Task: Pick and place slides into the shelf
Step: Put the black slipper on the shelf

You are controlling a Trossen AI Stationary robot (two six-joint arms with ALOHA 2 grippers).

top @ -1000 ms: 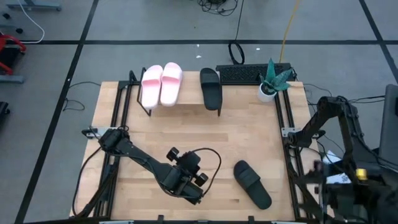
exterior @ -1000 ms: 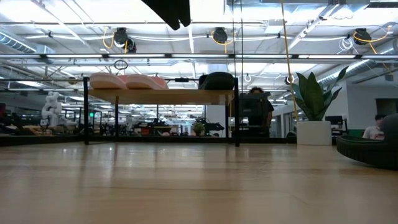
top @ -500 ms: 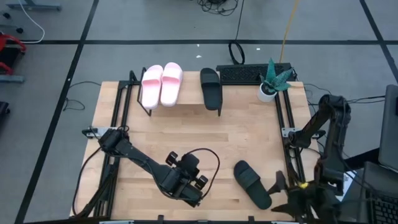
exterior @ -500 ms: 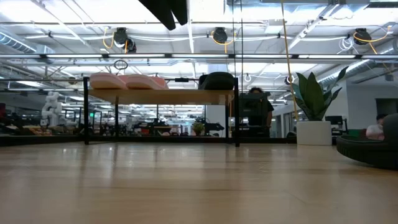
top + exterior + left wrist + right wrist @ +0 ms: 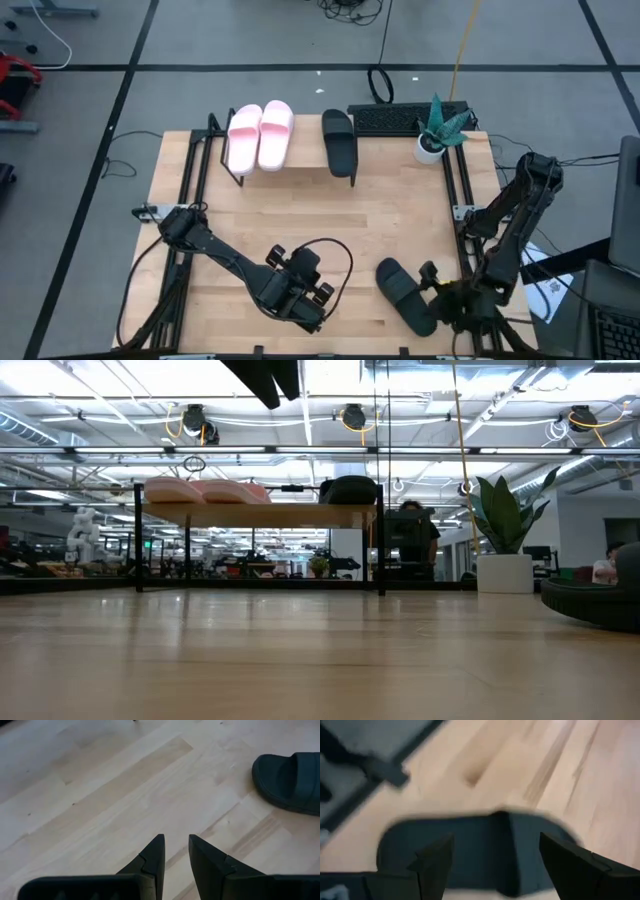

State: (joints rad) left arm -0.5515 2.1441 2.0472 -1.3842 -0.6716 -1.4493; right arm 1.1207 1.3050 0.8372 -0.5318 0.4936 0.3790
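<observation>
The right hand point(image 5: 432, 290) is wide open, its two fingers point(image 5: 434, 857) spread above the black slide point(image 5: 404, 295) that lies near the front right edge of the counter point(image 5: 400, 215). It holds nothing. The left hand point(image 5: 175, 851) hovers over bare wood, almost closed and empty. On the shelf point(image 5: 300, 160) stand two pink slides point(image 5: 259, 135) and another black one point(image 5: 339, 140).
</observation>
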